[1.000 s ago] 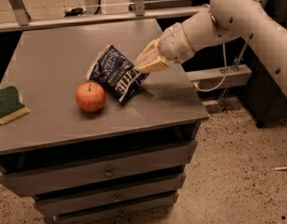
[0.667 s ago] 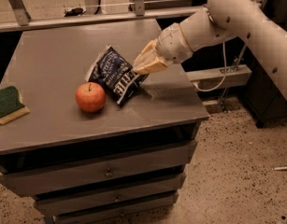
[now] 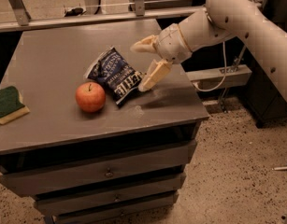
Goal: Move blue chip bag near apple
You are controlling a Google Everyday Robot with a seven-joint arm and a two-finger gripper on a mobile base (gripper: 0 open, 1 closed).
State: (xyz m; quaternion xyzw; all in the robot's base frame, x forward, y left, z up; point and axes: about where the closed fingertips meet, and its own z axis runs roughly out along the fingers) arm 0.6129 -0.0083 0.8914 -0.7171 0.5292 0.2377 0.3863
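Observation:
The blue chip bag (image 3: 114,73) lies on the grey cabinet top (image 3: 54,55), its lower left corner close to the red-orange apple (image 3: 90,97), which stands just left of and in front of it. My gripper (image 3: 138,68) is at the bag's right edge, just above the top. It is open, with one finger (image 3: 144,44) spread up and back and the other finger (image 3: 153,75) down by the bag's right corner. The bag rests free of the fingers.
A green-and-yellow sponge (image 3: 7,105) lies at the left edge of the top. The cabinet has drawers (image 3: 105,171) below its front edge. A metal rail (image 3: 87,18) runs behind the top. The speckled floor (image 3: 236,171) lies to the right.
The gripper, partly closed on the bag's right edge before, has opened its fingers and let go of the bag. The bag and apple have stayed where they were.

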